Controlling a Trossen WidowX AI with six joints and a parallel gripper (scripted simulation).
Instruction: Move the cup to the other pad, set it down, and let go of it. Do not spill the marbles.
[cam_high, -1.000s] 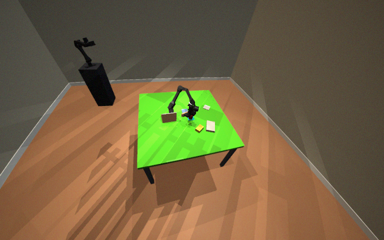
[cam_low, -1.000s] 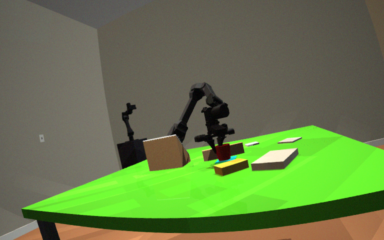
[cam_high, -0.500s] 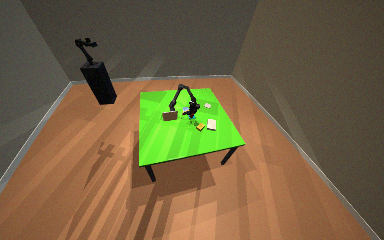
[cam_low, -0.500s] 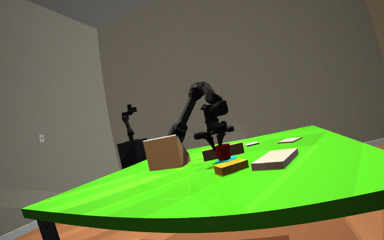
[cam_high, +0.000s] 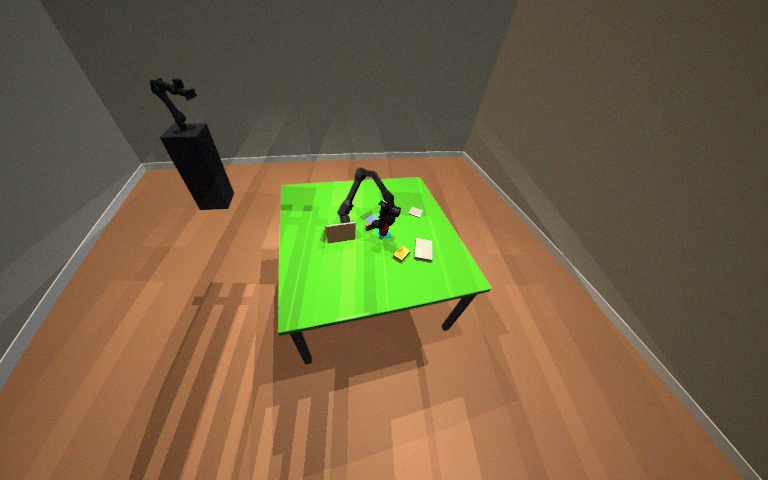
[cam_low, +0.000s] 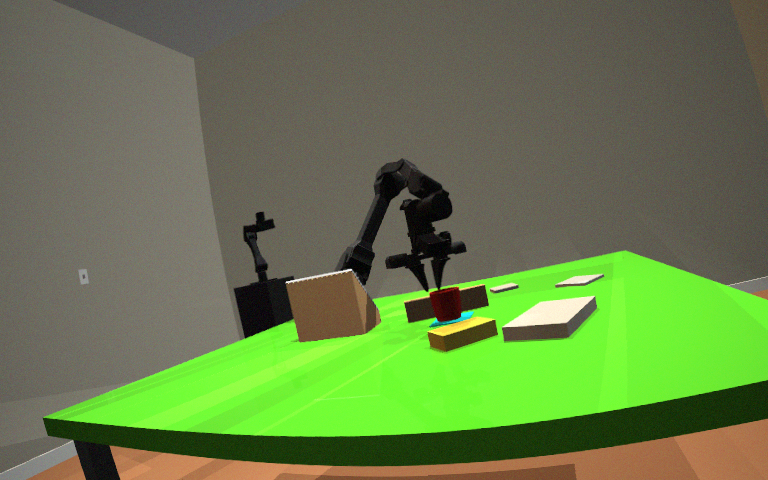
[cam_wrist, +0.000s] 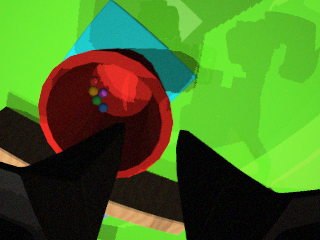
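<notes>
The red cup (cam_high: 384, 230) (cam_low: 445, 305) (cam_wrist: 135, 95) stands upright on the cyan pad (cam_high: 388, 236) (cam_low: 467, 316) (cam_wrist: 112, 30). Several coloured marbles (cam_wrist: 97, 100) lie together inside it in the wrist view. My gripper (cam_low: 432, 289) (cam_wrist: 151, 135) is open, with its fingers apart and nothing held between them. The fingertips are at about the height of the cup's rim or just above it, beside the cup in the exterior view. In the wrist view the left finger overlaps the cup and the right finger is outside it. The other pad, light blue (cam_high: 371, 217), lies behind, near the arm.
A low brown block (cam_low: 417, 310) (cam_wrist: 145, 190) stands behind the cup. A taller brown block (cam_high: 340, 232) (cam_low: 328, 308) stands left. A yellow block (cam_high: 401, 254) (cam_low: 461, 333) and a white slab (cam_high: 423, 249) (cam_low: 549, 319) lie in front and to the right. A white tile (cam_high: 415, 212) lies farther back.
</notes>
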